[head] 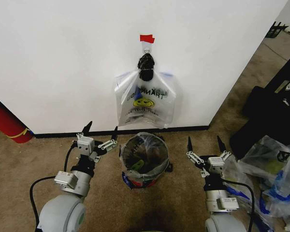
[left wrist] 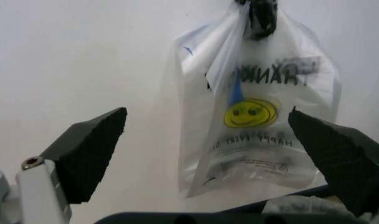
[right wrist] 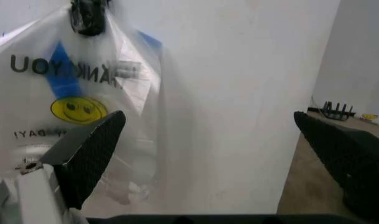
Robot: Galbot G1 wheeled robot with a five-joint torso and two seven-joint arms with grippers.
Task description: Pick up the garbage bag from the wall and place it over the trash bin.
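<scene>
Plastic, thin and see-through, the garbage bag (head: 145, 99) hangs from a hook (head: 146, 46) on the wall (head: 63, 58), showing a yellow smiley, black print and blue bands. Below it stands the trash bin (head: 144, 159). Left gripper (head: 100, 130) and right gripper (head: 205, 142) flank the bin, both spread wide, grasping nothing.

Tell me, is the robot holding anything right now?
No. The left gripper and right gripper are open and empty; the garbage bag hangs on the wall.
</scene>
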